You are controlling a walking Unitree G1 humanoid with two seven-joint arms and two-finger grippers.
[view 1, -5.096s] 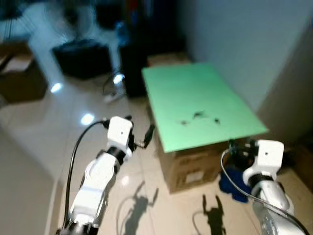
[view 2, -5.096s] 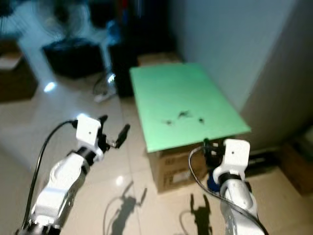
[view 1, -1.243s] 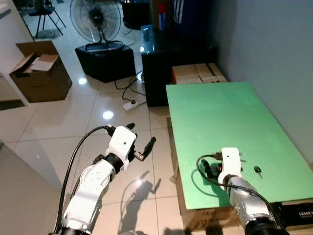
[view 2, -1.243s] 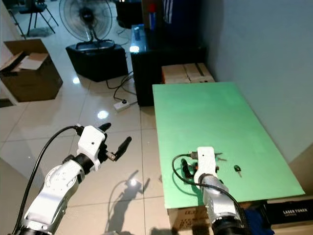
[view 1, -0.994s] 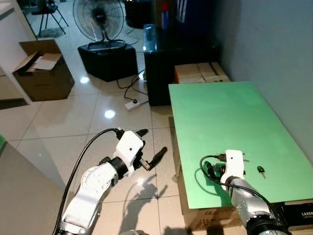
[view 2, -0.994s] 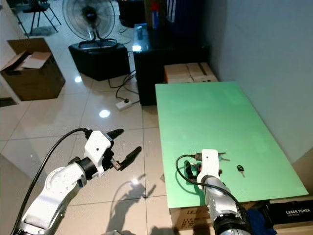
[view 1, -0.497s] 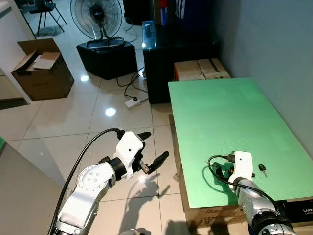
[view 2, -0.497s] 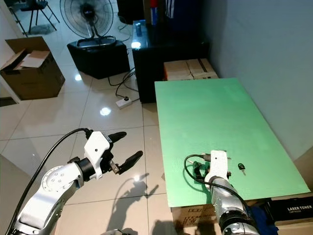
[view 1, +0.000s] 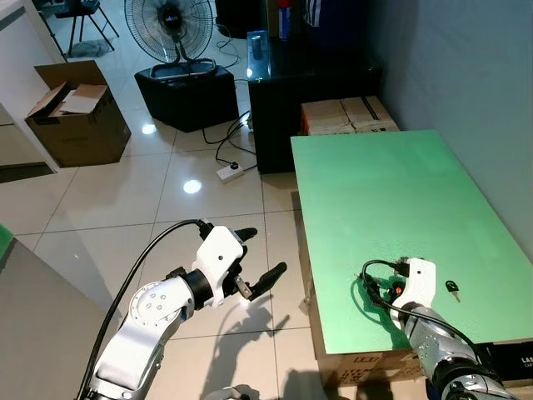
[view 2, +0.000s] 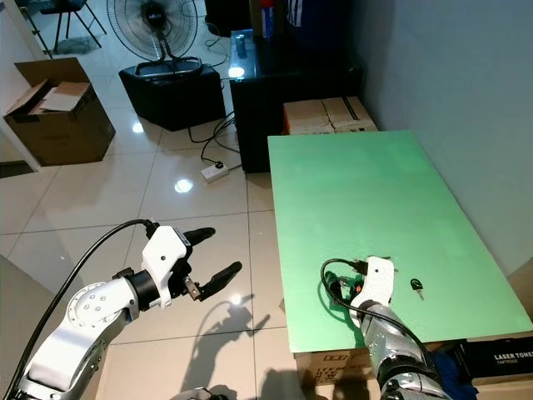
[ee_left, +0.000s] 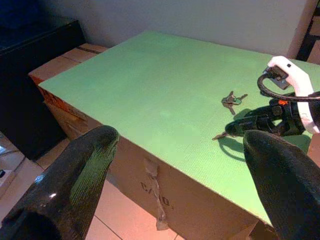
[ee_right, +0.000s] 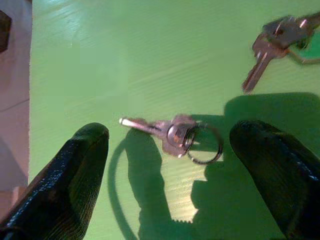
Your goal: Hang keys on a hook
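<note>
the right gripper (ee_right: 170, 150) hangs low over the green table (view 1: 375, 200), close to its near edge, with its two black fingers (ee_right: 75, 165) spread wide. between them, flat on the surface, lies a small bunch of keys (ee_right: 172, 134) on a ring, one blade pointing away from the ring. the fingers touch nothing, so the grasp seems not yet begun; the step in hand looks like lining up for the pick.

to do it well, the robot would likely want the ring and key heads centred between the pads before closing, since the thin blade alone would probably slip. the keys lie flat, so the fingertips need to come right down to the tabletop and pinch across the thick cluster at the ring. a skewed approach risks pushing the bunch along the smooth surface toward the near edge.

the left gripper (view 1: 254, 262) is held out over the tiled floor (view 1: 108, 200), well apart from the table's left edge, its fingers parted and empty.

counted on the table: two bunches of keys, the second bunch (ee_right: 280, 42) just to the right of the first, and one dark-headed single key (view 1: 451, 288) nearer the right edge. one cardboard box stands at the table's far end, and one fan (view 1: 171, 21) beyond. the hook cannot be made out.
</note>
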